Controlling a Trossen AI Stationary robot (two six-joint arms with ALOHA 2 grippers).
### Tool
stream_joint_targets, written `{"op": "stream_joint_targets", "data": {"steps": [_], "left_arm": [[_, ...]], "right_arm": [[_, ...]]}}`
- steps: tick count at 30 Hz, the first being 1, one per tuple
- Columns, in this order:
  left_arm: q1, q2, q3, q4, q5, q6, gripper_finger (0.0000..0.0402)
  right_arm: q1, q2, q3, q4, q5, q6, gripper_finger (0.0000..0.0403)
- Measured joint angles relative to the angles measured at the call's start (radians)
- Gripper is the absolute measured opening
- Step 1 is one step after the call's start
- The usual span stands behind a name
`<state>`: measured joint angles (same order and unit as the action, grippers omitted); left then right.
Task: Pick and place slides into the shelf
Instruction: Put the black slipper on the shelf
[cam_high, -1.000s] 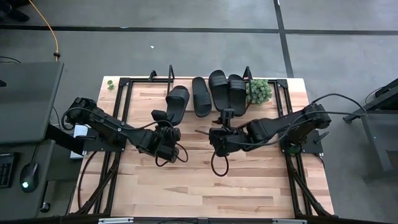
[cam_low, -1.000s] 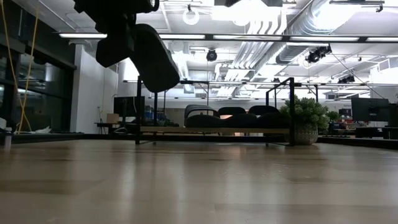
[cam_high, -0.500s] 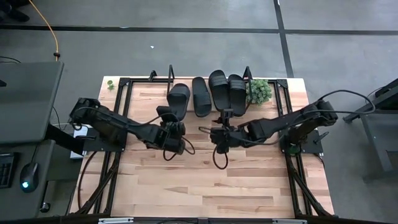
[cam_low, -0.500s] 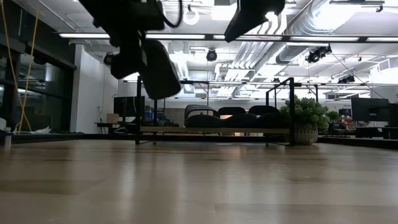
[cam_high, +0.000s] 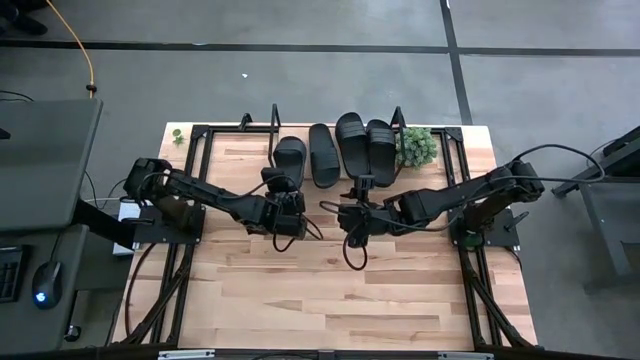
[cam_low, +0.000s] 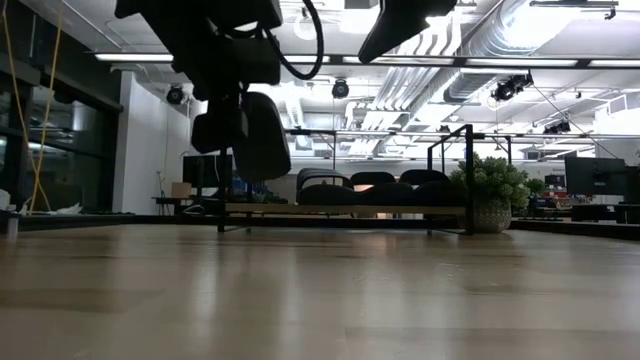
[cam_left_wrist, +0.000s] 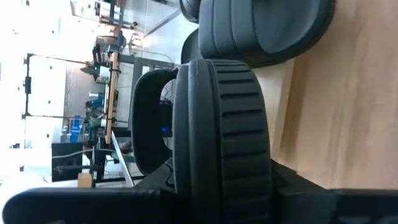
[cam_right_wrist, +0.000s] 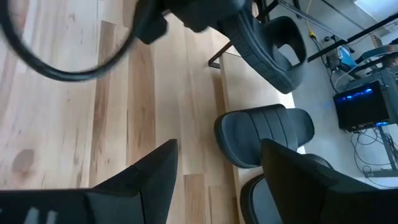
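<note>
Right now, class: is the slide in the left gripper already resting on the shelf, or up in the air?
In the air. The low view shows the slide hanging from the left gripper, above the shelf board.

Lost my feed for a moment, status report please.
Left claw shut on fourth slide, held above the table near the shelf. Right claw open, empty. Three slides shelved. Nothing blocking.

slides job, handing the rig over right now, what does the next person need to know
Left gripper: shut on the fourth slide, held in the air just in front of the shelf's empty left end.
Right gripper: open, empty, hovering in front of the shelf.
Done: three slides lie side by side on the shelf, next to the potted plant.
Left: set the held slide into the free left spot and let go.
</note>
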<state>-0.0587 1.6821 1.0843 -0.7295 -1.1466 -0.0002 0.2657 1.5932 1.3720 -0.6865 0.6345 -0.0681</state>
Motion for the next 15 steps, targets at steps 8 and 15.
{"op": "stream_joint_targets", "data": {"steps": [8, 15], "left_arm": [[0.027, 0.0, 0.0, 0.057, 0.021, 0.054, 0.008], [0.035, 0.0, 0.0, 0.101, 0.031, 0.106, 0.008]], "right_arm": [[0.0, 0.0, 0.0, 0.001, 0.0, 0.0, 0.022], [0.0, 0.0, 0.0, 0.002, 0.0, 0.0, 0.022]]}}
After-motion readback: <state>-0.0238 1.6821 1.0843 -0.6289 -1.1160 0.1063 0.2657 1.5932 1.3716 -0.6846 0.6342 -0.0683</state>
